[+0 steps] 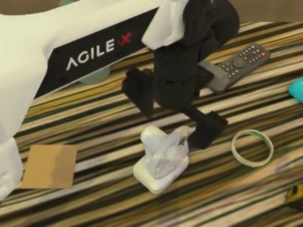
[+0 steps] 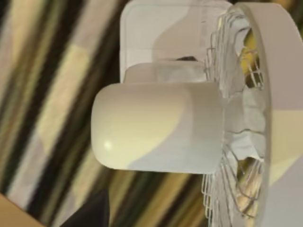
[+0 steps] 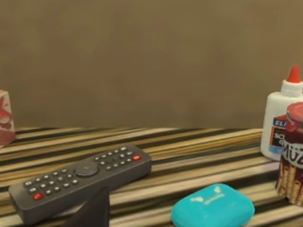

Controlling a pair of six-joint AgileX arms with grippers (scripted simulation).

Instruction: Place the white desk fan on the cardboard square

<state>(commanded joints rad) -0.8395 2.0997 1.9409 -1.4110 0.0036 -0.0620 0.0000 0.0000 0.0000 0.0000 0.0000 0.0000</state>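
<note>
The white desk fan (image 1: 161,161) stands upright on the striped table, near the middle. My left gripper (image 1: 175,126) hovers just above and behind it, open, with one dark finger (image 1: 142,94) to the fan's left and the other (image 1: 208,130) by its grille head. Neither finger touches it. In the left wrist view the fan's motor housing (image 2: 156,127) and grille (image 2: 241,118) fill the picture. The cardboard square (image 1: 49,165) lies flat at the table's left, well apart from the fan. My right arm is outside the top view; one finger (image 3: 92,210) of its gripper shows, far off centre.
A dark remote (image 1: 241,61) lies behind the fan at the right. A thin pale ring (image 1: 252,148) lies right of the fan. A teal case (image 3: 213,208), a glue bottle (image 3: 281,120) and a snack jar (image 3: 293,151) stand far right.
</note>
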